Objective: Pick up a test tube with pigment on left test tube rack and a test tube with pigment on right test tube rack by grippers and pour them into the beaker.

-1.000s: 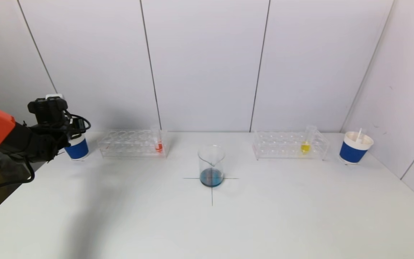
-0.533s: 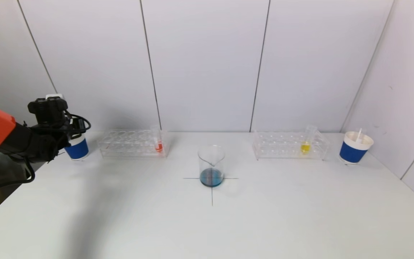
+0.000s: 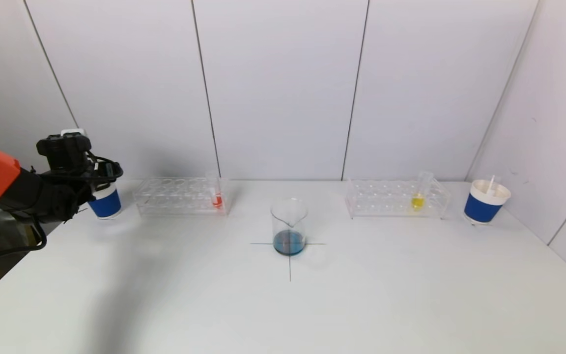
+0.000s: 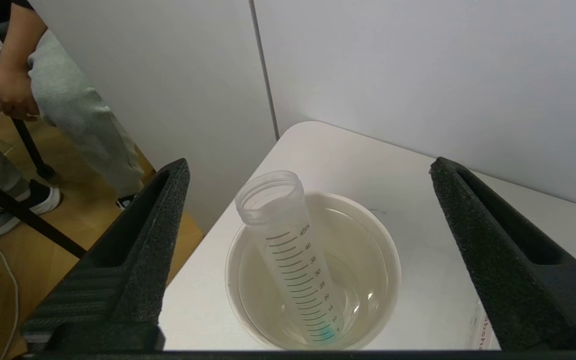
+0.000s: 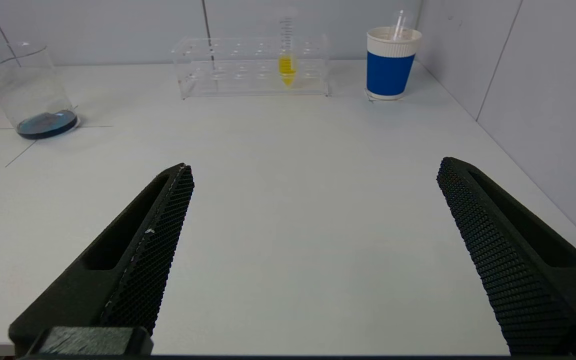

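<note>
The glass beaker (image 3: 289, 226) stands mid-table on a cross mark with blue liquid at its bottom; it also shows in the right wrist view (image 5: 30, 92). The left rack (image 3: 181, 196) holds a tube with red pigment (image 3: 216, 193). The right rack (image 3: 396, 198) holds a tube with yellow pigment (image 3: 417, 195), also in the right wrist view (image 5: 287, 59). My left gripper (image 4: 308, 167) is open above the left blue cup (image 3: 104, 200), where a drained graduated tube (image 4: 290, 255) with a blue trace leans. My right gripper (image 5: 313, 167) is open and empty over bare table near the front.
A second blue paper cup (image 3: 484, 201) holding an empty tube stands at the far right by the side wall. Wall panels close the back and right. A person (image 4: 28, 95) sits off the table's left corner beyond its edge.
My left gripper has opened over the left cup. Nothing else has moved.
</note>
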`<state>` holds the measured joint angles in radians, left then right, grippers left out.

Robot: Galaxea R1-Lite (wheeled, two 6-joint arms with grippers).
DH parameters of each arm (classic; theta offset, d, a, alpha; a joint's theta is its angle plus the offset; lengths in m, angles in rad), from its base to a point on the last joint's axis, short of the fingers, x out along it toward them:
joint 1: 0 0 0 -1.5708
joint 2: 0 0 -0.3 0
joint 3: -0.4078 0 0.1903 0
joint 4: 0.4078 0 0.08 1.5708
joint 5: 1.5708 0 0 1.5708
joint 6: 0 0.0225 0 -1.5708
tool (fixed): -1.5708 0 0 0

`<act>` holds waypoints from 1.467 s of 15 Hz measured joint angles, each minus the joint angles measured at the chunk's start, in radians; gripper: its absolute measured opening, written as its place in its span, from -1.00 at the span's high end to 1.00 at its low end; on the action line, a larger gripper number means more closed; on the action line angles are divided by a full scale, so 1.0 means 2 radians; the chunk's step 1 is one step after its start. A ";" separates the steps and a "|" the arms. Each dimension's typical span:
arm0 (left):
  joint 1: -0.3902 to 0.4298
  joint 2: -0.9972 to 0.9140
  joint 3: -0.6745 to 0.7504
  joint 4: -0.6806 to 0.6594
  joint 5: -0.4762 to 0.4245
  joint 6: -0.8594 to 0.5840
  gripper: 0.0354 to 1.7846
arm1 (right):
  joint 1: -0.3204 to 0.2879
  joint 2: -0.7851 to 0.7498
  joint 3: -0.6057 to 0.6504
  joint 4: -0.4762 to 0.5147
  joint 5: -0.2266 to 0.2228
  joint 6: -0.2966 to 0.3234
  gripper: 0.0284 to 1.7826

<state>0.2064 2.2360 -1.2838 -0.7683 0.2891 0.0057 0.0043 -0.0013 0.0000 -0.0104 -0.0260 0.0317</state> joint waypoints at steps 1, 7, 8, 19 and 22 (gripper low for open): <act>0.000 0.000 0.000 0.000 0.000 0.000 -0.96 | 0.000 0.000 0.000 0.000 0.000 0.000 -0.99; 0.001 -0.001 0.001 0.000 0.000 0.000 -0.98 | 0.000 0.000 0.000 0.000 0.000 0.000 -0.99; 0.001 -0.001 0.001 0.000 0.000 0.000 -0.98 | 0.000 0.000 0.000 0.000 0.000 0.000 -0.99; -0.006 -0.093 0.029 0.023 -0.015 0.002 -0.98 | 0.000 0.000 0.000 0.000 0.000 0.000 -0.99; -0.017 -0.164 0.073 0.029 -0.025 0.003 -0.98 | 0.000 0.000 0.000 0.000 0.000 0.000 -0.99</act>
<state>0.1726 1.9089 -1.1385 -0.7100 0.2385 0.0111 0.0043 -0.0013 0.0000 -0.0100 -0.0257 0.0321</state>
